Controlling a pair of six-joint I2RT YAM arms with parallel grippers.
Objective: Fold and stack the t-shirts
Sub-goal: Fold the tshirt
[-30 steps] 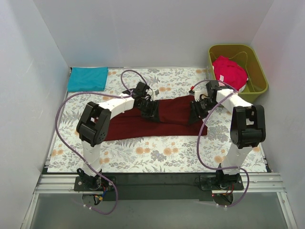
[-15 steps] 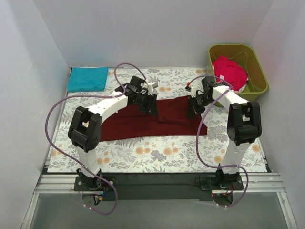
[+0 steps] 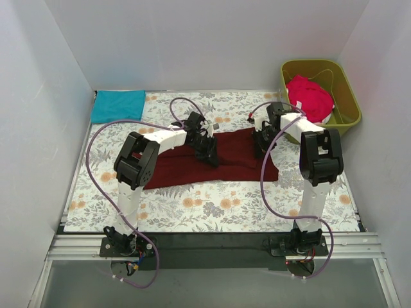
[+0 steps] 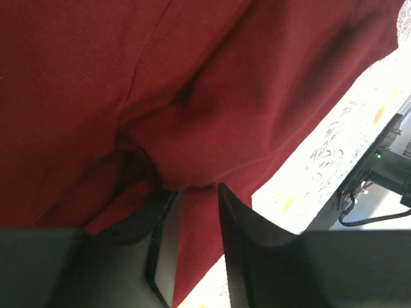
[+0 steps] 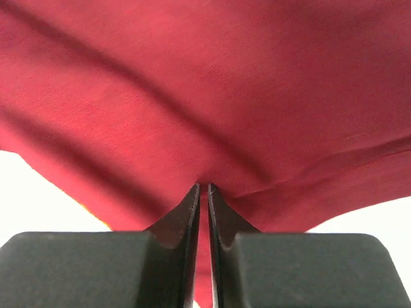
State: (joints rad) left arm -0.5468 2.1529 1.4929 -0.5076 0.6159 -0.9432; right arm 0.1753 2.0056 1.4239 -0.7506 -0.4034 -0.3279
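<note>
The dark maroon t-shirt [image 3: 236,158] lies spread across the middle of the floral tablecloth [image 3: 225,205]. My left gripper [image 3: 209,154] presses on its centre. In the left wrist view, a bunched fold of the maroon t-shirt [image 4: 257,77] sits between the narrowed jaws of my left gripper [image 4: 196,190]. My right gripper [image 3: 262,144] is at the shirt's right part. In the right wrist view, my right gripper [image 5: 203,186] is shut on a pucker of the maroon t-shirt [image 5: 225,77]. The teal t-shirt [image 3: 117,106] lies folded at the far left corner. The red-pink t-shirt [image 3: 310,96] is heaped in the tub.
The olive-green tub [image 3: 350,102] stands at the far right against the wall, close behind my right arm. White walls close in the table on three sides. Purple cables loop off both arms over the cloth.
The right gripper has closed onto the maroon t-shirt, the left one has only narrowed. The left gripper has shifted slightly nearer and to the right, and its elbow has swung back towards the middle.
</note>
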